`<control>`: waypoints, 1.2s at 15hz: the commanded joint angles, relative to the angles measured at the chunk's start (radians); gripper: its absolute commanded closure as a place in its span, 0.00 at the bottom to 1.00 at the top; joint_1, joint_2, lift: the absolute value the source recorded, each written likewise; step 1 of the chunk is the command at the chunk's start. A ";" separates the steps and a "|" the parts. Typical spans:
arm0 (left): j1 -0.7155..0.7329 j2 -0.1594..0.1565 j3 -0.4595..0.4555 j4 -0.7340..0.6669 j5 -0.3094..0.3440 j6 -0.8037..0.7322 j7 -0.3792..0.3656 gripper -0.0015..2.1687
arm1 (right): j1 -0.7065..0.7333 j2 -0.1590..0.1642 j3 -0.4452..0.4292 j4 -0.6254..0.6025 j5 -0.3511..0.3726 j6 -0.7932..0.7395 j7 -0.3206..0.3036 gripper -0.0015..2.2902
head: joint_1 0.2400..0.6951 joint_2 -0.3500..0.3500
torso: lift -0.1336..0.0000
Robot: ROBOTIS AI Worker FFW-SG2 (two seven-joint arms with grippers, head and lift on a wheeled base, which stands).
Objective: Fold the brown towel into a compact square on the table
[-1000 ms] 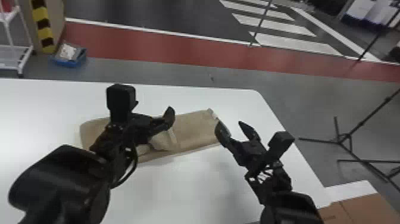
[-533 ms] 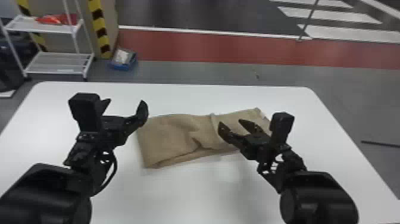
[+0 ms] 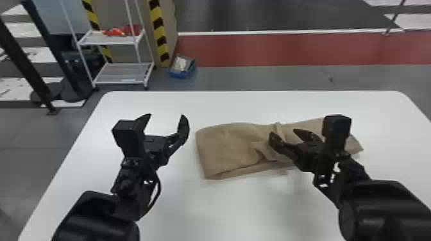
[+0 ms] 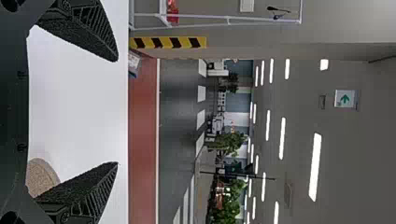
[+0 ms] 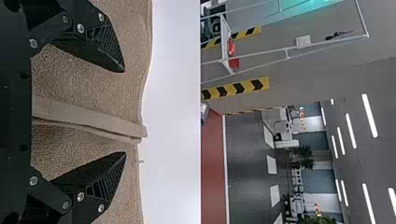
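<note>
The brown towel [image 3: 231,144] lies as a long folded strip on the white table, with a raised crease near its middle. In the head view my left gripper [image 3: 165,118] stands open to the left of the towel, apart from it. My right gripper [image 3: 283,133] is open above the towel's middle and hides part of it. In the left wrist view, a towel corner [image 4: 41,177] shows beside one finger of my left gripper [image 4: 116,112]. In the right wrist view, a banded hem [image 5: 84,116] of the towel runs between the spread fingers of my right gripper [image 5: 125,112].
The white table [image 3: 256,205] extends around the towel, its far edge behind it. On the floor beyond stand a white shelf rack [image 3: 122,72] and a blue box [image 3: 182,67]. Black stand poles [image 3: 25,61] rise at the far left.
The head view has swung to the left. Relative to the towel, my left gripper has moved left off it, while my right gripper has come in over it from the right. Both remain open.
</note>
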 commanded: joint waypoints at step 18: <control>-0.003 -0.007 -0.009 -0.002 -0.002 -0.016 -0.004 0.04 | -0.052 -0.001 -0.019 0.083 0.012 0.071 -0.006 0.22 | 1.00 0.54 | 0.08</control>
